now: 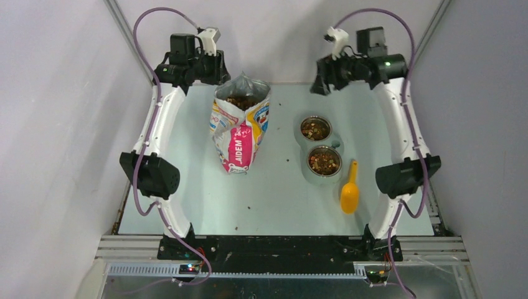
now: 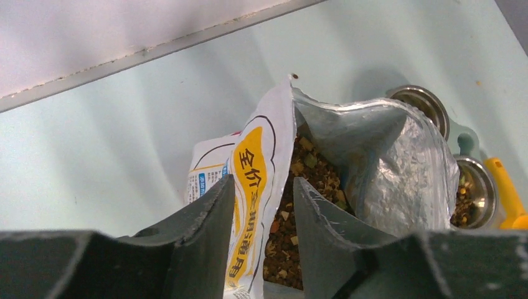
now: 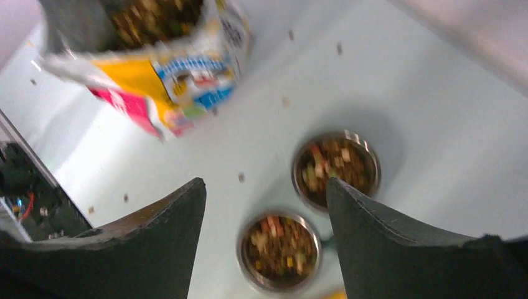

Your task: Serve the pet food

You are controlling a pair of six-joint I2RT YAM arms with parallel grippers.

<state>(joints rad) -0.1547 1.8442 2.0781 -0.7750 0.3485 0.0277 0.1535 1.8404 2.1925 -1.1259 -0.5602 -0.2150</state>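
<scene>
L gripper (image 2: 261, 184): fingers apart, held over far-left corner, beside bag (image 1: 240, 140).
R gripper (image 3: 264, 187): fingers wide apart, held over far-right corner.
Pet food (image 1: 324, 163): seen in both bowls (image 1: 340, 161), right of centre; more seen in bag.

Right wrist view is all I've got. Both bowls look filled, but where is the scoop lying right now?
Observer: The yellow scoop lies on the table, just right of the near bowl, with its handle pointing away from the arm bases.
Operator: And the left arm, is it clamped on the bag?
Observer: No. The left gripper is by the open top of the bag, and its jaws stand open, not clamped on it.
</scene>
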